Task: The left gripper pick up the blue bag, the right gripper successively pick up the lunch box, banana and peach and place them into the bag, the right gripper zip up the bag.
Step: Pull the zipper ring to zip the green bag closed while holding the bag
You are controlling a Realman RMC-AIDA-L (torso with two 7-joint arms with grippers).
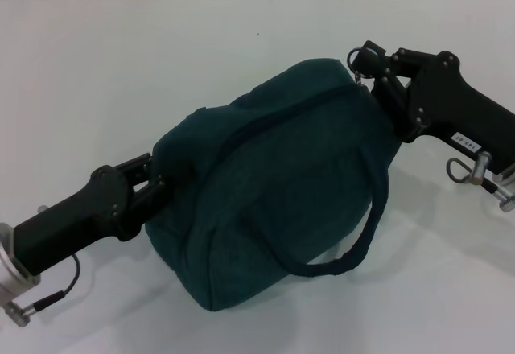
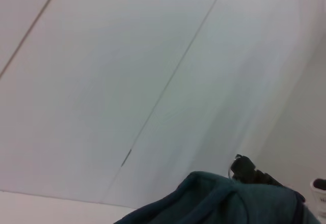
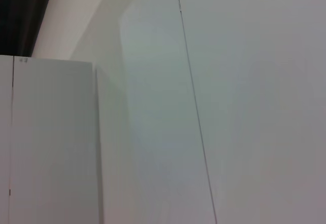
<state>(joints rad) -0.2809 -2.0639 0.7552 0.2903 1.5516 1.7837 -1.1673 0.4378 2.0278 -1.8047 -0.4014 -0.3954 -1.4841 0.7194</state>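
Table: plain white surface (image 1: pixel 96 88).
Wall: pale panels (image 3: pixel 254 81) with thin dark seams.
Cabinet: white (image 3: pixel 46 142), beside the wall.

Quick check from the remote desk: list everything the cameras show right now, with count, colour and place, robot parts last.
blue bag: one, dark teal, middle of the white table, zip line looks closed, one loop handle hanging on its near right side.
table: one, white, under everything.
wall panels: white, most of what the right wrist view shows.
left gripper: one, black, at the bag's left end, gripping the fabric.
right gripper: one, black, at the bag's upper right corner by the zip end.
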